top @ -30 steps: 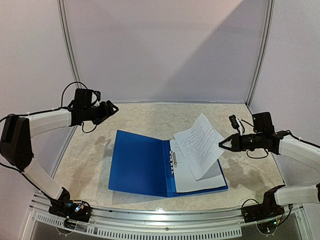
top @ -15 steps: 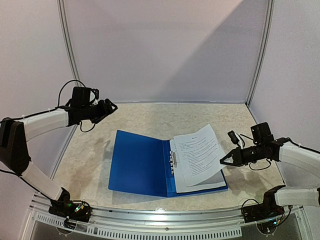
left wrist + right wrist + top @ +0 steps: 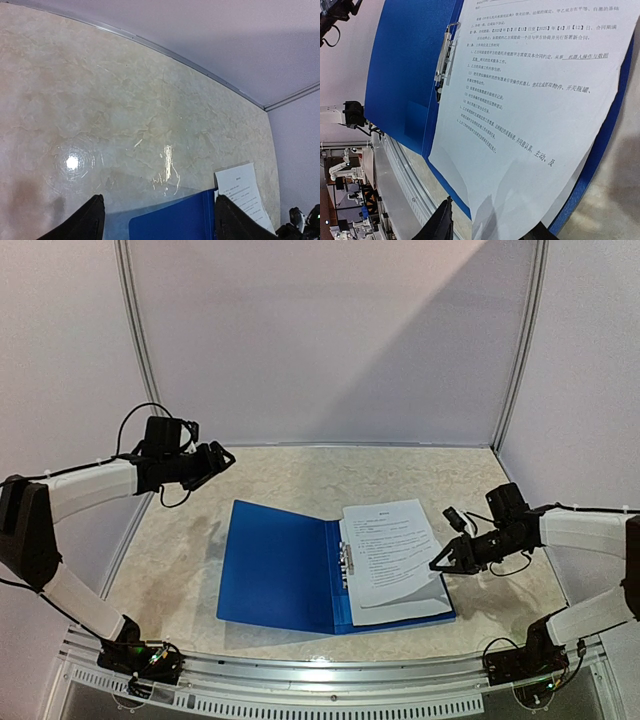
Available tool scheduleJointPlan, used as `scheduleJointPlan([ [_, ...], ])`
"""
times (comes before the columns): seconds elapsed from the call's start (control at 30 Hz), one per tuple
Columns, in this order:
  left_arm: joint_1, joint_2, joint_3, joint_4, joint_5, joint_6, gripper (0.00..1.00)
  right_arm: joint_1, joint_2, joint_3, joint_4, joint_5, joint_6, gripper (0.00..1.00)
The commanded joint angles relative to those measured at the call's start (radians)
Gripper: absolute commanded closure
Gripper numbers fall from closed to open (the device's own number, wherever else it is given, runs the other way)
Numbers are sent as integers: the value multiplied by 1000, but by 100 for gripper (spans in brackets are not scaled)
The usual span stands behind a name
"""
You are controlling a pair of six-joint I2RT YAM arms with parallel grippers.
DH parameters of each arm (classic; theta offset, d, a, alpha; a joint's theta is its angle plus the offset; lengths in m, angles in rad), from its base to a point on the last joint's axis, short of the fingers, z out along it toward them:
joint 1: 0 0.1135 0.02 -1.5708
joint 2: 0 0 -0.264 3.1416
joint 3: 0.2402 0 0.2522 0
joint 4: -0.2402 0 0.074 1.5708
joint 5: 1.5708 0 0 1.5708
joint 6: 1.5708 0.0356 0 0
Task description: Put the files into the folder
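Files [image 3: 390,545] on open folder [image 3: 280,565], right tool [image 3: 436,565] beside edge

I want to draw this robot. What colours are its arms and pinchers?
The left arm and right arm are white with black joints. The left gripper and right gripper are black, two pointed fingers each; thin black cables loop by the wrists.
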Motion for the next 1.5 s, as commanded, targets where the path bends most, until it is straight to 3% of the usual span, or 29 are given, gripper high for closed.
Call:
scheduleJointPlan([
  [0.0, -14, -15, -29, -8, 6, 13, 23, -3, 84, 62, 10, 0, -23, 60],
  [0.2, -14, -16, -52, 2, 14, 14, 23, -5, 180, 107, -22, 64, -2, 65],
  [0.33, -13, -20, -57, 4, 14, 17, 23, -9, 187, 109, -47, 84, 0, 97],
  [0.37, -14, -20, -57, 4, 14, 17, 23, -9, 183, 106, -57, 78, -1, 100],
  [0.7, -13, -34, -54, 4, 16, 14, 23, -10, 12, -7, -86, 27, 22, 99],
  [0.77, -14, -36, -55, 3, 17, 14, 23, -9, -22, -41, -68, -3, 42, 91],
  [0.9, -14, -39, -55, -2, 13, 14, 23, -9, -66, -146, 41, -61, 131, 92],
  [1.13, -14, -41, -55, -5, 6, 15, 23, -9, -73, -195, 99, -109, 209, 100],
  [1.47, -14, -25, -57, 4, 14, 18, 23, -9, -14, -134, 85, -77, 170, 100],
])
